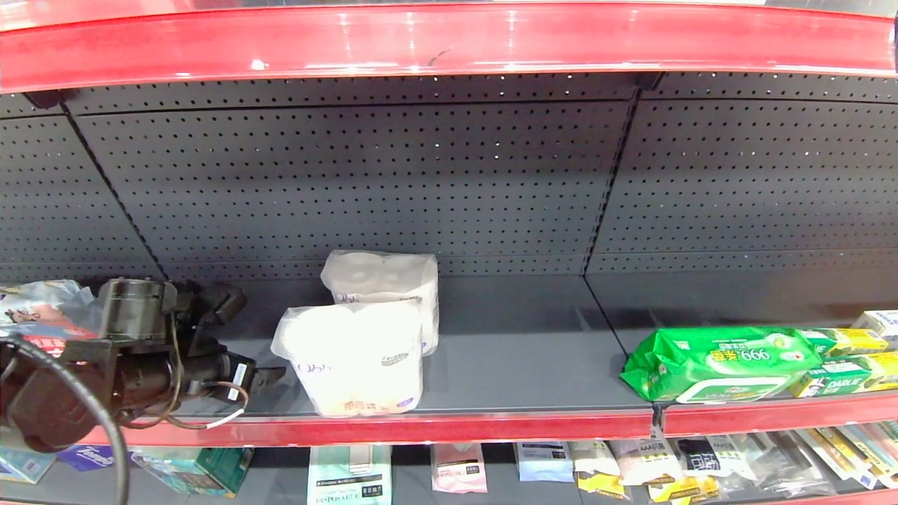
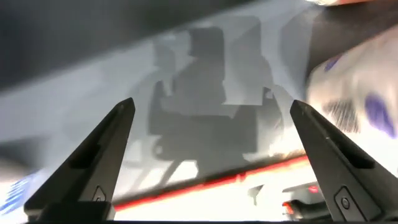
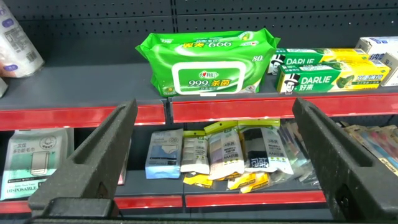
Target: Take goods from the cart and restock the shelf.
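Left pincer (image 2: 211, 104) wide open, empty, just beside front toilet-roll pack (image 1: 354, 358) on shelf (image 1: 519, 330); right pincer (image 3: 214, 102) also wide open, empty; I judge placement done, cart pickup next.

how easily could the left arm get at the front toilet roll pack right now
Probably easily: the left gripper sits at shelf height beside the front toilet roll pack, jaws wide open, with nothing between them. The rear pack stands behind it, out of the way.
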Robot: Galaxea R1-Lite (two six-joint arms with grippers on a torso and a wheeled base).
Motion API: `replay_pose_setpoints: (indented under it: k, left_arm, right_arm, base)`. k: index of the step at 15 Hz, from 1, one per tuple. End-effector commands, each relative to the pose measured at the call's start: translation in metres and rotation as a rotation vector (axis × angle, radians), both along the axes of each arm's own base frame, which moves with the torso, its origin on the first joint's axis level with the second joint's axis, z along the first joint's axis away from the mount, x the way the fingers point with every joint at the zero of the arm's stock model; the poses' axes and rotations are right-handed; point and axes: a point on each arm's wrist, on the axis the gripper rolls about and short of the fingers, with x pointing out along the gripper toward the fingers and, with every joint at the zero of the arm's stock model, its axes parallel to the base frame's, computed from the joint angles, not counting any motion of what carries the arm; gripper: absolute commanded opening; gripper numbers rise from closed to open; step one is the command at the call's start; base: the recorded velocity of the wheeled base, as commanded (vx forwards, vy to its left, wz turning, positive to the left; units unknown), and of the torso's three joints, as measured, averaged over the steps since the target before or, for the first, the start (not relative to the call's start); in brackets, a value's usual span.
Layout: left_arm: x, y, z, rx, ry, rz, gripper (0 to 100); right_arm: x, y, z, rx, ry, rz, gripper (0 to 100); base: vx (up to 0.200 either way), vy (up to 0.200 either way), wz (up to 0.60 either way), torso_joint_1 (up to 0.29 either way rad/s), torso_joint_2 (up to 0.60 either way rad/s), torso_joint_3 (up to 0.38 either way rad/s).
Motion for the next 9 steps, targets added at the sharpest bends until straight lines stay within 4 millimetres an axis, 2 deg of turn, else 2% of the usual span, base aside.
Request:
replay_pose_setpoints:
  k: [1,2,5,7,8,9]
  left_arm:
    - [-0.055,0.017,0.045,0.026,-0.086,0.048,100]
    - [-0.066,0.018,0.050,0.025,-0.087,0.054,100]
    - [-0.138,0.019,0.077,0.020,-0.145,0.101,100]
    - [-0.182,0.015,0.090,-0.014,-0.247,0.128,100]
    - [-0.195,0.014,0.092,-0.037,-0.282,0.141,100]
    - [-0.223,0.011,0.086,-0.078,-0.361,0.156,100]
  right_arm:
    - [0.000,0.000,0.000,0.000,0.001,0.001,100]
    - [0.000,0.000,0.000,0.000,0.000,0.001,100]
    - [0.000,0.000,0.000,0.000,0.000,0.001,100]
    - [0.000,0.000,0.000,0.000,0.001,0.001,100]
    - [0.000,0.000,0.000,0.000,0.001,0.001,100]
    - [0.000,0.000,0.000,0.000,0.001,0.001,100]
  base:
    - [0.000,0.000,0.00,0.000,0.00,0.000]
    - [0.000,0.000,0.00,0.000,0.00,0.000]
    - [0.000,0.000,0.00,0.000,0.00,0.000]
    - [0.000,0.000,0.00,0.000,0.00,0.000]
    - [0.000,0.000,0.00,0.000,0.00,0.000]
    - [0.000,0.000,0.00,0.000,0.00,0.000]
